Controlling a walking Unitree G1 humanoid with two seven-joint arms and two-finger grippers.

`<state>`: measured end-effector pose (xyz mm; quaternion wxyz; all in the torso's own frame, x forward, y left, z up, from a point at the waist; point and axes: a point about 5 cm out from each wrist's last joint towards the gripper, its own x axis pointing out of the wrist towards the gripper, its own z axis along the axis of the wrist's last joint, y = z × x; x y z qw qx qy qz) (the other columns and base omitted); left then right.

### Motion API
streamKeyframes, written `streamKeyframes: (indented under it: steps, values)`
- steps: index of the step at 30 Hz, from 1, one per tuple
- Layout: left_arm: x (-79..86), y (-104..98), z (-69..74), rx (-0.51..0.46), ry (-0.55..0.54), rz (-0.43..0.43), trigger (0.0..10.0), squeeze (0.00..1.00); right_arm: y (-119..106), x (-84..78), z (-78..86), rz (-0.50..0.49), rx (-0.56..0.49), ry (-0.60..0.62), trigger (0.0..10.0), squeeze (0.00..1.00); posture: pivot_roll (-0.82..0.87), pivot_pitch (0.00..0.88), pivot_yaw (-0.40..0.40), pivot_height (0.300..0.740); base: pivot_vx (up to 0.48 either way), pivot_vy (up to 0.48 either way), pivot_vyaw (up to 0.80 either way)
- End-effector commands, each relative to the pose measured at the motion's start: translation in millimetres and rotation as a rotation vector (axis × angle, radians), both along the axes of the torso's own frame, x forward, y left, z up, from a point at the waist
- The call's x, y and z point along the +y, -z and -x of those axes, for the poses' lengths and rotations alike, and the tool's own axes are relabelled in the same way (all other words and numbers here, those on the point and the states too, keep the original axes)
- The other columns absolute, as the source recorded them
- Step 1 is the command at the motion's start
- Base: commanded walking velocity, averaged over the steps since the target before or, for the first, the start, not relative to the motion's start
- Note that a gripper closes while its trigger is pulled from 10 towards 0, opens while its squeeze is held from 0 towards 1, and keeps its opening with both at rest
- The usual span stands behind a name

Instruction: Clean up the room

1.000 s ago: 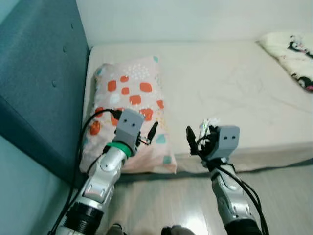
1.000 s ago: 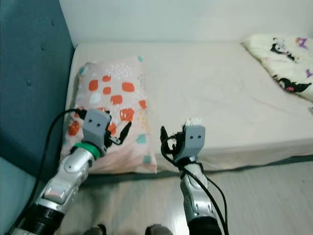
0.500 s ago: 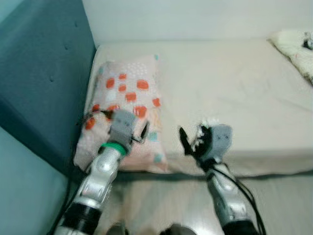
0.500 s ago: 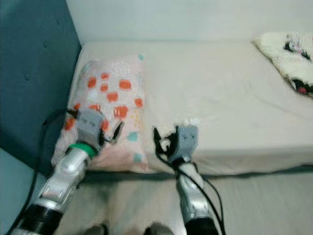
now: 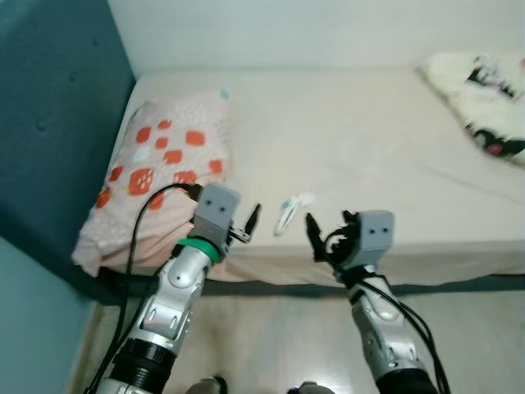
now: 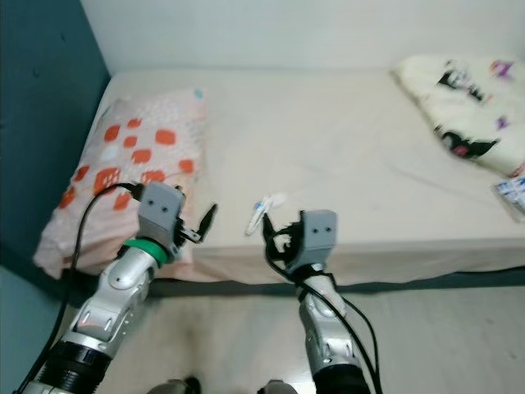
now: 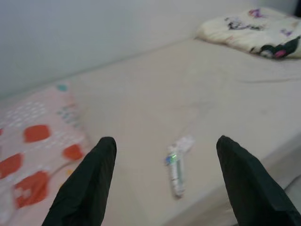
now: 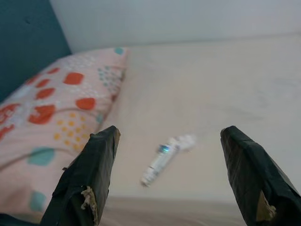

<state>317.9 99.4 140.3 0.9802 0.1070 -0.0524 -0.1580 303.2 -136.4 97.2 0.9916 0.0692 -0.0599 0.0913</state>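
The right gripper point(image 5: 326, 232) hangs just off the front edge of the bed point(image 5: 369, 139), its two black fingers point(image 8: 87, 181) spread wide with nothing between them; the left gripper point(image 5: 250, 223) is held level with it on the other side, fingers point(image 7: 84, 186) likewise wide apart and empty. Between the two, lying flat on the cream sheet near the bed's front edge, is a small white tube point(image 5: 289, 213) with a green and blue mark near its middle; it touches neither gripper and lies slightly aslant, one end toward the edge and the other toward the wall.

To the robot's left of the tube, a pink pillow point(image 5: 156, 168) with orange patches and small teal spots lies at the head of the bed, against the dark teal padded headboard point(image 5: 57, 115); its near corner droops over the mattress edge beside the left arm. At the far right end of the bed lies a cream blanket point(image 6: 459, 111) printed with black cartoon figures; close by, at the right border of the right eye view, is a small blue-and-white packet point(image 6: 513, 193), partly cut off. Behind the bed is a pale wall point(image 5: 328, 33); below it, light wood flooring point(image 5: 271, 345).
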Motion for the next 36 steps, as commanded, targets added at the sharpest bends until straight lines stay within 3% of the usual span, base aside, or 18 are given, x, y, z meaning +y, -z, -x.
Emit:
streamKeyframes:
  steps: [1,12,22,36]
  values:
    - [4.1,5.3,-0.7,0.022,-0.017,-0.021,10.0,0.0,6.5,3.6,2.7,0.0,0.024,-0.011,10.0,0.0,-0.02,0.083,0.04,0.74,0.0,0.0,0.0]
    - [3.2,6.4,-2.7,0.029,-0.024,-0.051,10.0,0.0,6.5,3.8,2.7,0.002,0.025,-0.012,10.0,0.0,-0.02,0.082,0.041,0.74,0.0,0.0,0.0]
    - [5.4,7.4,-5.9,0.025,-0.06,-0.085,10.0,0.0,9.1,3.0,1.5,0.08,0.045,-0.007,10.0,0.0,-0.02,0.084,0.042,0.74,0.454,0.0,0.38]
    - [5.0,8.1,-6.5,0.025,-0.067,-0.087,10.0,0.0,6.6,1.1,1.8,0.06,0.022,0.005,10.0,0.0,-0.03,0.084,0.041,0.74,0.465,0.0,0.14]
